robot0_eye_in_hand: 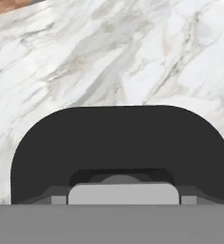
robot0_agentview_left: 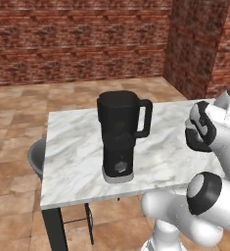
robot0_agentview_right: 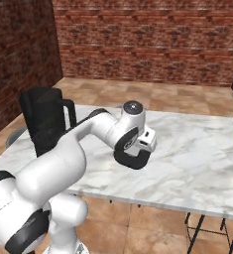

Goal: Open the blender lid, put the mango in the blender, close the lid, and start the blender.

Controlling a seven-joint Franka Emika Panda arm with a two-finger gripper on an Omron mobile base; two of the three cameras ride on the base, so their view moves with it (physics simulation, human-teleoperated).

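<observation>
A room with red brick walls (robot0_agentview_left: 82,39) and a brown tiled floor (robot0_agentview_left: 18,122) was recorded. A white marble table (robot0_agentview_left: 77,147) stood in it.

The blender (robot0_agentview_left: 119,137) was found upright on the table, near the table's front edge. Its loop handle (robot0_agentview_left: 145,117) was turned to the right in the left base view, and its button (robot0_agentview_left: 120,166) faced the cameras. The top of the jar was seen open, with no cover on it. A faint greenish patch was noted through the jar wall; whether it was the mango could not be determined.

The lid (robot0_agentview_right: 133,159) was observed to the right of the blender, well apart from it, raised off the table and roughly level. It was held at the gripper (robot0_agentview_right: 140,149), whose jaws were part closed on it. In the hand view the lid (robot0_eye_in_hand: 123,143) was seen close up against the marble, with its grey cap (robot0_eye_in_hand: 123,194) at the lower edge.

A grey round object (robot0_agentview_left: 35,157) was noted left of the blender, beside the table's end and below its top.
</observation>
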